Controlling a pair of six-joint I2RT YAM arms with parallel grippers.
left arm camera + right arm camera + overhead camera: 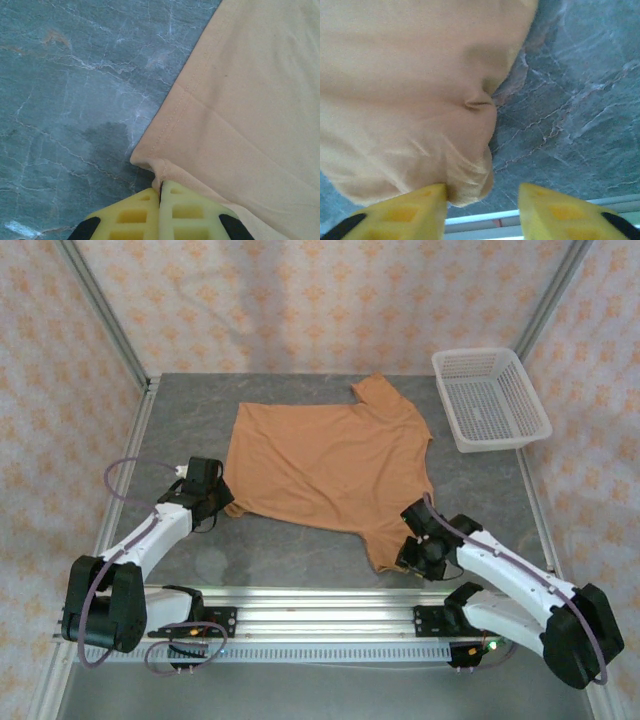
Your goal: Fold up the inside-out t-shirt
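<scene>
One orange-tan t-shirt point(330, 465) lies spread out flat in the middle of the grey surface point(180, 420). Its long way seems to run from left to right, with one short sleeve poking out at the far right and the straight bottom edge on the left. Almost all of the cloth lies away from both arms, toward the back wall. The left fingers point(224, 500) sit at the near left corner and are pressed tight together, with a bit of the stitched edge pinched between them. The right fingers point(408, 548) sit at the near right corner and are spread apart. A soft bunch of cloth touches one of them, but it is not squeezed yet. I think the right side has to close on its corner first. Then both arms could lift the near edge and carry it over toward the far edge. A white basket point(478, 353) stands at the far right, well apart from the t-shirt.
</scene>
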